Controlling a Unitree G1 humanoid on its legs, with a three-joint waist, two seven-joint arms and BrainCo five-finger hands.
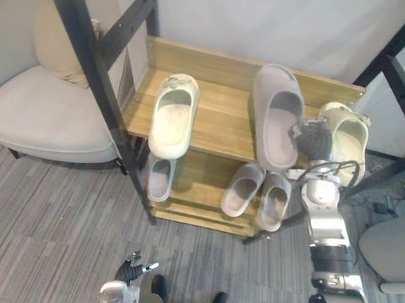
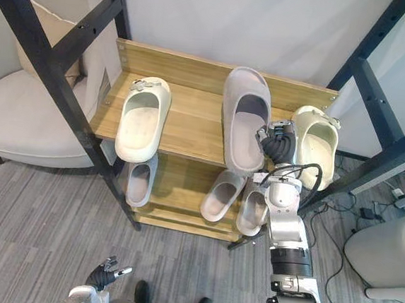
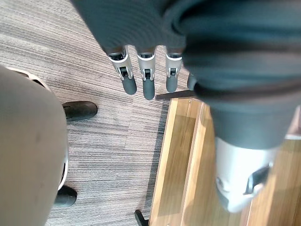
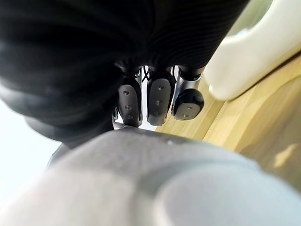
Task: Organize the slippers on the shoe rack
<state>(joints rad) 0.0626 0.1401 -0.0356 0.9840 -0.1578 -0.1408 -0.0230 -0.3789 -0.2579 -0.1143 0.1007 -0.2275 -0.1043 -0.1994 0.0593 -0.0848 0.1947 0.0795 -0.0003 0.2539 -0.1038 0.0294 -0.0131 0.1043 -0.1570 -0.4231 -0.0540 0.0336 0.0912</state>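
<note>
As wrist views show: right hand (image 1: 311, 138) clasps grey slipper (image 1: 276, 115) | left hand (image 1: 132, 269) fingers (image 3: 147, 82) straight

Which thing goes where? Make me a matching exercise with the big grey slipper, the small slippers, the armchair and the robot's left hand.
Things:
1. grey slipper
2. small slippers
3. armchair
4. left hand

Places:
A. beside the rack, on its left
B. top shelf, middle
C. low, over the floor
D. lower shelf

Pairs: 1-B, 2-D, 3-A, 4-C.
</note>
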